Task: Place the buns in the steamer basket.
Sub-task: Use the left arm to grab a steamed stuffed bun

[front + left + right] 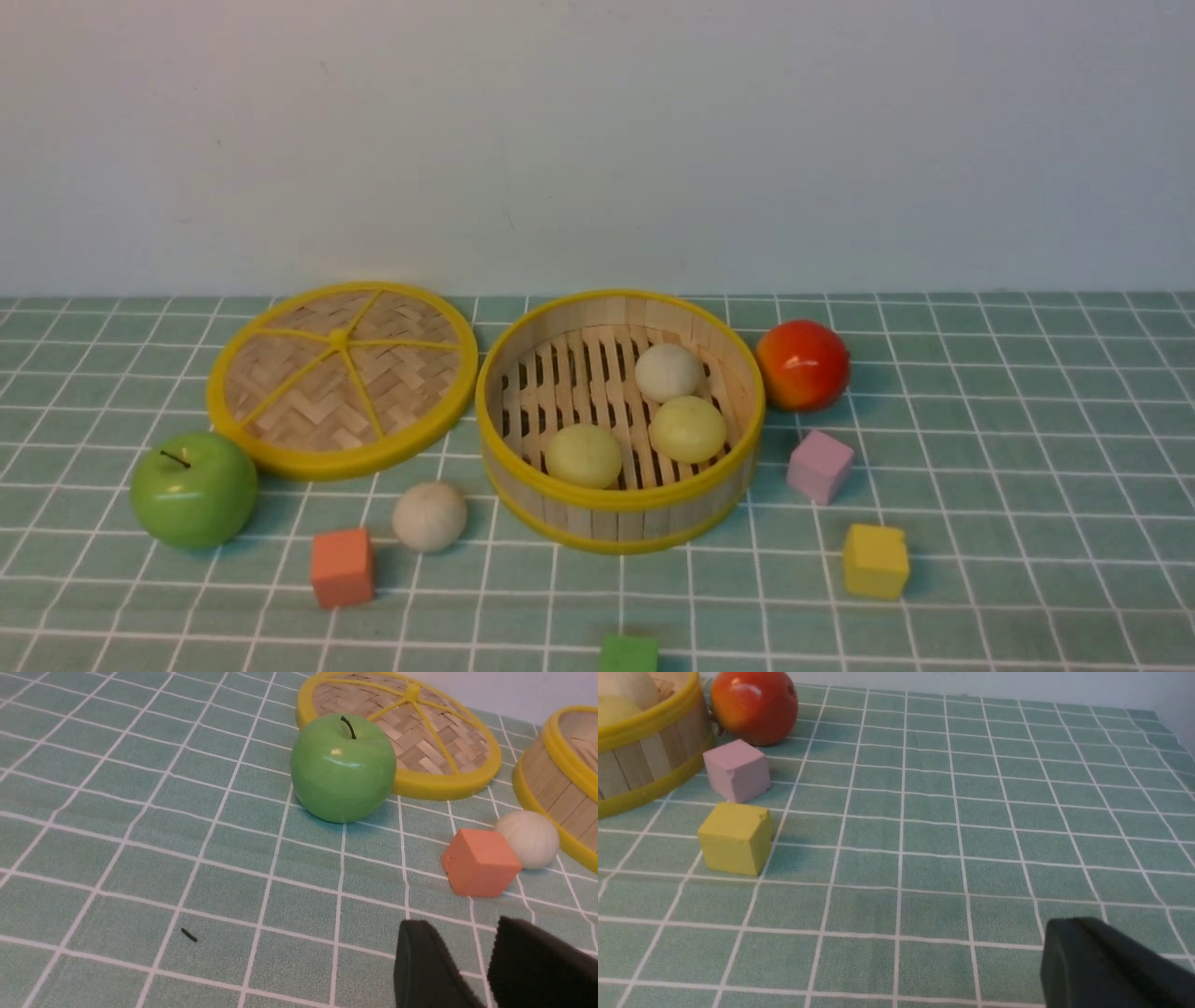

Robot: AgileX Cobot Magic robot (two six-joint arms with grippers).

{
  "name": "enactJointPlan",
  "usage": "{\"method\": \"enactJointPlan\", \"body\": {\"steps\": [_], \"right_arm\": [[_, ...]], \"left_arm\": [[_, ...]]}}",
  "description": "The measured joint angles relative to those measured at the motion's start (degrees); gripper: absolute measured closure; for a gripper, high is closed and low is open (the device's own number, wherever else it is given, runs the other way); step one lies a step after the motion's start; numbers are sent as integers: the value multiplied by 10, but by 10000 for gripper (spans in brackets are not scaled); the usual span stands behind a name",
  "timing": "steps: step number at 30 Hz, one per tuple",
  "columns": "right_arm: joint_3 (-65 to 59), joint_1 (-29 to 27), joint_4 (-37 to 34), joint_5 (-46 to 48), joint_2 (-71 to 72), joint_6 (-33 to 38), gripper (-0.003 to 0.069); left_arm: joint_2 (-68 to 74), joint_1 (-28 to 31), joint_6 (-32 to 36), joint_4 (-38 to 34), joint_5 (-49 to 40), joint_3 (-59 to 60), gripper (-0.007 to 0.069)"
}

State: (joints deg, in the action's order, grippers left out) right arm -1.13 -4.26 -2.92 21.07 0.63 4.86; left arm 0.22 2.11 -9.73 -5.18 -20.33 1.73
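Green cube (628,653) cut by front view's bottom edge, basket (560,788) mostly out of frame in left wrist view, two buns (626,688) barely showing over its rim in right wrist view

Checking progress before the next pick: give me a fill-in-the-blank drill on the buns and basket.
The steamer basket holds ___ buns. The off-white bun outside it lies beside the ___ cube. The lid lies on the basket's ___ side, near the green apple.
Missing words: three; orange; left.
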Motion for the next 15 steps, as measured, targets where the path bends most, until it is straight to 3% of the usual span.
{"method": "enactJointPlan", "body": {"steps": [15], "right_arm": [[0,0,0,0,0,0,632]], "left_arm": [[0,0,4,7,0,0,386]]}}
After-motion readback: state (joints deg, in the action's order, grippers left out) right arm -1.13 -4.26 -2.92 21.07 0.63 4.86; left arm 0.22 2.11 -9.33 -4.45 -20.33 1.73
